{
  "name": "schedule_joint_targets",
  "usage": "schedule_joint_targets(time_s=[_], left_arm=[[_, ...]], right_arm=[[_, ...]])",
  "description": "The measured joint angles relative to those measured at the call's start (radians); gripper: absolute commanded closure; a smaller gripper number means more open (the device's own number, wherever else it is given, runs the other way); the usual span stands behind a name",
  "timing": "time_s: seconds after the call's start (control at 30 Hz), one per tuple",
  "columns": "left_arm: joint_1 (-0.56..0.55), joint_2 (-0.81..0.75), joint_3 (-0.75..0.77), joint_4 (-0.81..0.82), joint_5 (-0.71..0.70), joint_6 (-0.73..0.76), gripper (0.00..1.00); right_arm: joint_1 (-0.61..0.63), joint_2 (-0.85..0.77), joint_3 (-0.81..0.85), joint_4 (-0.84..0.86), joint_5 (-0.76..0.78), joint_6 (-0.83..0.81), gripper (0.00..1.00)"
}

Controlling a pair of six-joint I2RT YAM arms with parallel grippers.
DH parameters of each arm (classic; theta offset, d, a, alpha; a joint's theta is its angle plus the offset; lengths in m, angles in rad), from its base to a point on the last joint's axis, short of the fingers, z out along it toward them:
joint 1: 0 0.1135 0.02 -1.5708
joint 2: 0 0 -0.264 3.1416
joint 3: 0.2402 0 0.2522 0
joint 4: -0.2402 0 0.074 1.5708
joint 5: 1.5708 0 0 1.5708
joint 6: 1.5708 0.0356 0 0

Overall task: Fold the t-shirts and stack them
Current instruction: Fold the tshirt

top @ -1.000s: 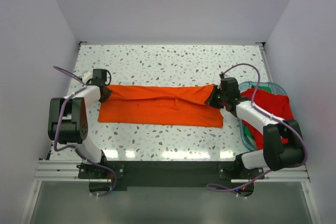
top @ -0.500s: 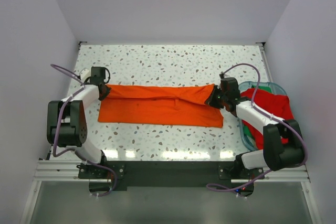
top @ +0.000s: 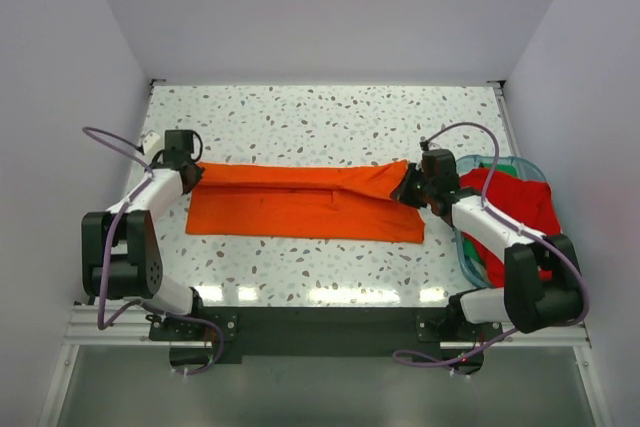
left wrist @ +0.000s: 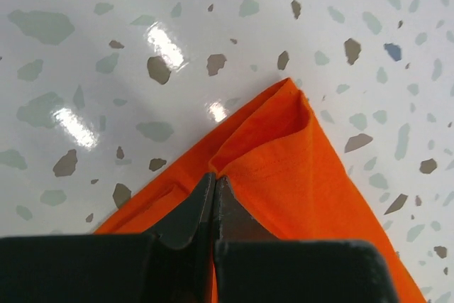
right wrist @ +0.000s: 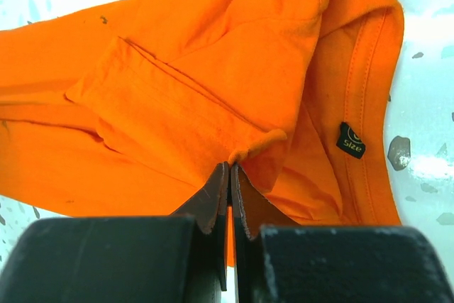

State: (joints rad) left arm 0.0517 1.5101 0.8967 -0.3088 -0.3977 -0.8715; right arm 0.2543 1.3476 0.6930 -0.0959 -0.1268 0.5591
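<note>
The orange t-shirt [top: 300,209] lies in the middle of the speckled table [top: 320,117], folded into a long band that runs from 9 o'clock to 3 o'clock in the overhead view. Its far long edge is doubled over toward 6 o'clock, so a narrower strip sits on top of the wider layer.

The left gripper [top: 194,171] is at the band's 9 o'clock end. Its wrist camera shows the fingers pressed together on the corner of the cloth, which rises to a small peak just beyond the tips. The right gripper [top: 408,190] is at the 3 o'clock end. Its fingers pinch a bunched fold of the same shirt near the collar, and a black size label [right wrist: 350,140] shows at 2 o'clock from the tips. The pinched edge seems pulled taut and slightly off the table between the two grippers, though the overhead view does not settle that.

The red t-shirt [top: 520,202] is at the table's 3 o'clock side, heaped in and spilling over the clear teal-rimmed bin [top: 503,160], just beside the right arm and apart from the orange one.
</note>
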Motion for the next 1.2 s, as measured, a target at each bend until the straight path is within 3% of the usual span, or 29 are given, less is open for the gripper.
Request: schedule_joint_targets(time_s=[0.17,0.2,0.27,0.3,0.4,0.5,0.67,0.93,1.2], left_arm=[[0.0,-0.007,-0.066,-0.002,0.002,-0.008,0.99],[0.0,-0.011,-0.08,0.0,0.004,-0.01,0.95],[0.0,-0.027,-0.111,0.0,0.011,-0.011,0.72],[0.0,-0.039,-0.126,0.002,0.016,-0.016,0.67],[0.001,-0.077,-0.159,0.006,0.029,-0.034,0.61],[0.002,-0.114,-0.167,0.009,0.045,-0.035,0.59],[0.001,-0.145,-0.16,0.033,0.074,-0.034,0.58],[-0.029,-0.023,-0.048,0.071,0.125,-0.026,0.63],[-0.035,0.029,-0.065,0.097,0.146,-0.026,0.64]], right_arm=[[0.0,-0.001,-0.037,0.01,-0.005,0.005,0.97],[0.0,-0.001,-0.05,0.014,-0.008,0.008,0.9],[0.0,-0.001,-0.066,0.015,-0.018,0.011,0.79],[0.0,-0.002,-0.074,0.015,-0.023,0.015,0.68],[0.0,-0.023,-0.084,0.007,-0.027,0.018,0.52],[0.0,-0.079,-0.083,-0.002,-0.026,0.012,0.46],[0.003,-0.076,-0.001,-0.013,-0.025,-0.004,0.45],[0.116,0.255,0.303,-0.02,0.031,-0.071,0.43],[0.252,0.44,0.456,-0.07,0.148,-0.136,0.39]])
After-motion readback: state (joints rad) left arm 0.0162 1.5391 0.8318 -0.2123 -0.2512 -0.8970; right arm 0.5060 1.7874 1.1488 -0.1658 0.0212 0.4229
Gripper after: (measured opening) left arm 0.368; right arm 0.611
